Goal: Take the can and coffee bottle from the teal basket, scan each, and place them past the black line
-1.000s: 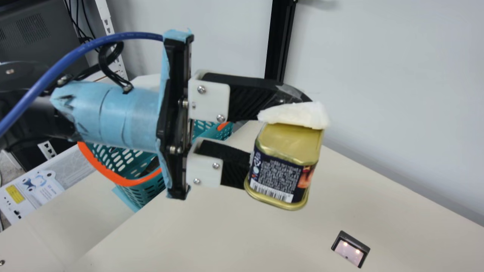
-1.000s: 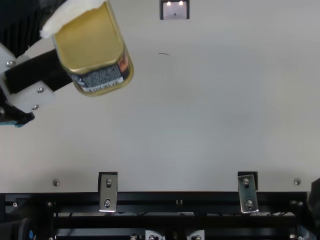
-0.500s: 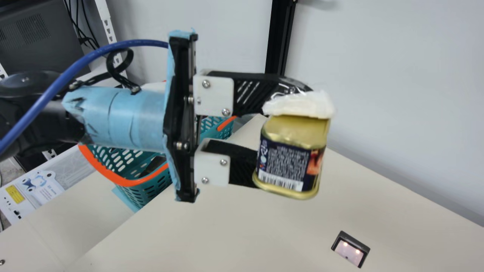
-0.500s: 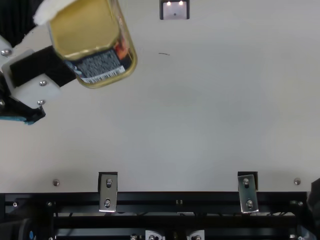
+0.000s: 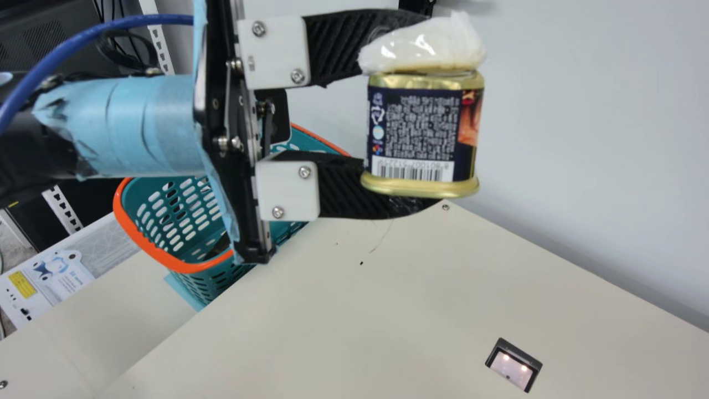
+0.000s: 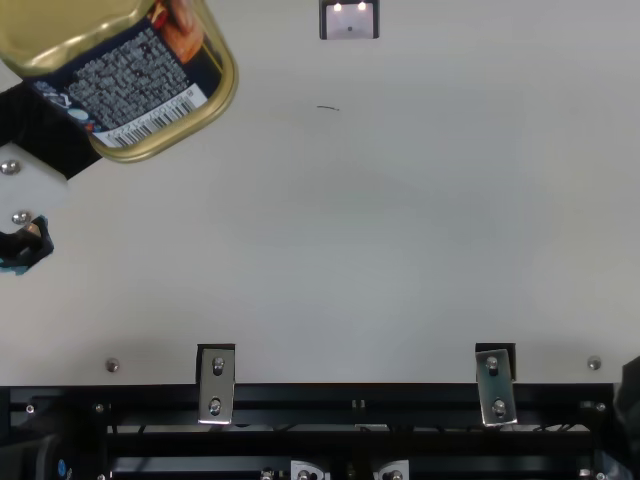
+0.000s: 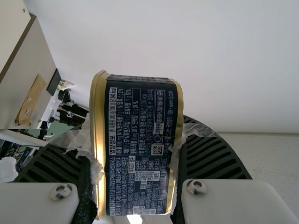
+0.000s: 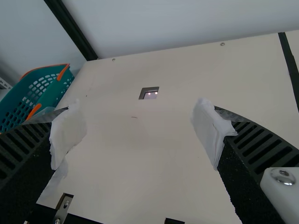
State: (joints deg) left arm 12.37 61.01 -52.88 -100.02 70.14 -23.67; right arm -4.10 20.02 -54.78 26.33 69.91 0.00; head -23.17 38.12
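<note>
Can [image 5: 421, 133], one: rectangular with rounded corners, gold rims, dark label, barcode along the lower edge of the face toward the main view. Held nearly upright in that view, raised above the table [image 5: 332, 332], apart from the scanner.

Left gripper [image 5: 425, 117], one: closed on the can, ribbed fingers [image 7: 210, 158] pressing it from opposite sides, with crumpled white padding [image 5: 424, 44] at one fingertip. The left wrist view has a panel of fine white print facing its camera. Arm behind wrapped in light-blue tape [image 5: 144, 127], a blue hose [image 5: 99, 36] arching over it.

Scanner [image 5: 512, 367], one: dark-framed, set in the cream table, two small lights lit.

Teal basket [image 5: 160, 257], one: perforated sides, orange rim, at the table's edge, partly behind the left gripper in the main view. Something dark lies low within; its identity cannot be told.

Right gripper [image 8: 140, 135], one: fingers spread wide over the table, each tip padded in white.

Black line [image 8: 290, 65], one: crosses the table on the far side of the scanner from the basket.

Black post [image 8: 72, 28], one: upright against the pale wall [image 5: 581, 111]. Metal brackets [image 6: 216, 385], two: fixed along the table's edge in the top view, over black rails [image 6: 320, 400].
</note>
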